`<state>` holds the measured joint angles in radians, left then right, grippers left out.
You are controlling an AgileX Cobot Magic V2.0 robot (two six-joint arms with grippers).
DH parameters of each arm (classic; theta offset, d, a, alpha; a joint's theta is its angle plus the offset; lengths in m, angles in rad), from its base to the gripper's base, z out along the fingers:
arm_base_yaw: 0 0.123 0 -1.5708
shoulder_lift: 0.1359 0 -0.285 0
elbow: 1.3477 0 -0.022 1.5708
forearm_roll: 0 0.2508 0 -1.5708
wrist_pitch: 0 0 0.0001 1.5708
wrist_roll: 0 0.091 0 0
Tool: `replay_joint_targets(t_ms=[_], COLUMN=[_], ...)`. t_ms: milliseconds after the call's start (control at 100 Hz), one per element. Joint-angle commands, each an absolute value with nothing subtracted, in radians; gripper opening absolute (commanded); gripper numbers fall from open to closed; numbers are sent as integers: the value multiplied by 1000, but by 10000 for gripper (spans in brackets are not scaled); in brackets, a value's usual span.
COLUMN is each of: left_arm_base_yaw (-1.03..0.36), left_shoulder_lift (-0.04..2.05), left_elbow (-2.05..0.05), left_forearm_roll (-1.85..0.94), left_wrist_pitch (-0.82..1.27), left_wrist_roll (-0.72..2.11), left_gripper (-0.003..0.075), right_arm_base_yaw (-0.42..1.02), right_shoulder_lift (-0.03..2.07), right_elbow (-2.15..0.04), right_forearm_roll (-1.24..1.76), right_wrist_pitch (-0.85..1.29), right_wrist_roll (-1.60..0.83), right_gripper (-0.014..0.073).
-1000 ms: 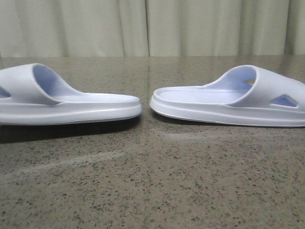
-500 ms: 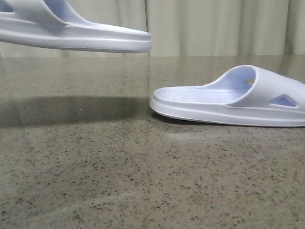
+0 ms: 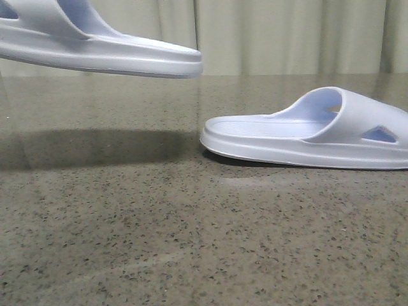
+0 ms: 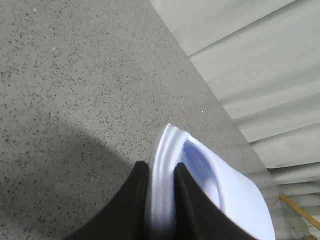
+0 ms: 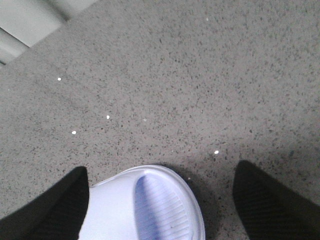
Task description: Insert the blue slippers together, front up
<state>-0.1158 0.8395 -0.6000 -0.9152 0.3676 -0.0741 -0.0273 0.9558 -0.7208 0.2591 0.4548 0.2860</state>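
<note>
Since a second ago, left slipper [image 3: 95,48] has gone from lying on the table [image 3: 191,242] to hanging clear above it, heel end toward centre, long axis across the view, slightly tipped. Left gripper [image 4: 161,200] is clamped on its sole edge, black fingers [image 4: 132,205] either side of the rim. Right slipper [image 3: 306,134] lies flat and unmoved, its heel end pointing at the raised one. Right gripper [image 5: 160,200] hovers spread wide, straddling that slipper's end [image 5: 145,205], touching nothing. Judgement: the left slipper is well above the right, so mating turns on the left arm lowering it.
</note>
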Motion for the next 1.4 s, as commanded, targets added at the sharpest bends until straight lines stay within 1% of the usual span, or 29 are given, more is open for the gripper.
replay_joint_targets(t_ms=[0,160,420,1390], left_arm_base_yaw=[-114,-114,-114,-114], left_shoulder_lift=[828,828,828,828], left_elbow=[-637,-637,-637,-637], left_forearm_roll=[-939,-939,-939,-939], left_wrist_pitch=[311,311,311,311], left_wrist_roll=[-74,-74,-74,-74], left_gripper=[16,16,16,16], right_arm_base_yaw=[-33,-33,-33,-33], right_shoulder_lift=[1004,1091,1173,1175], right_elbow=[-759,-759,-759,-757], right_forearm_roll=[303,393,413,463], right_wrist_pitch=[373,361,367,474], right_wrist_roll=[291,291,291,291], right_gripper=[518,518,518,518])
